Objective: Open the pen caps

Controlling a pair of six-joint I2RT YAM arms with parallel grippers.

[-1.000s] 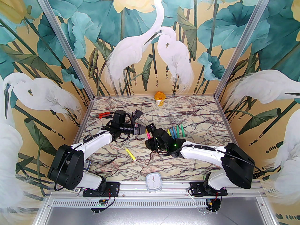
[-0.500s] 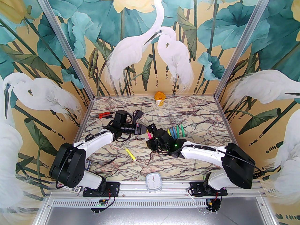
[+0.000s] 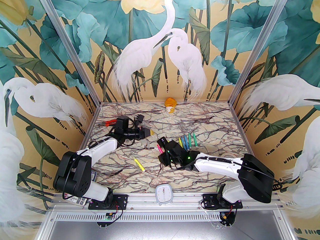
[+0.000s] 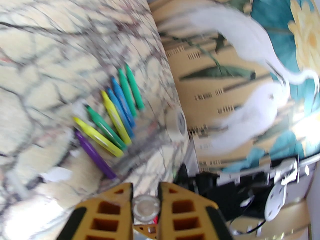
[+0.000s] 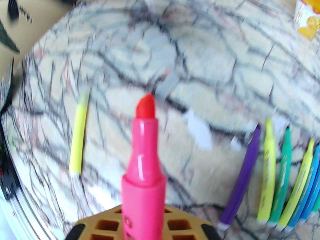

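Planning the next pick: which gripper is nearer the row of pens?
Right. The right gripper sits just left of the row of pens; the left gripper is farther left, toward the back.

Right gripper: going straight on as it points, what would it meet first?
Probably the table, touched tip-first by the pink pen the right gripper holds, near a blurred pale piece, perhaps a cap. On a level course the left gripper lies beyond; depth unclear.

Red-tipped pink pen; veined beige marble table.
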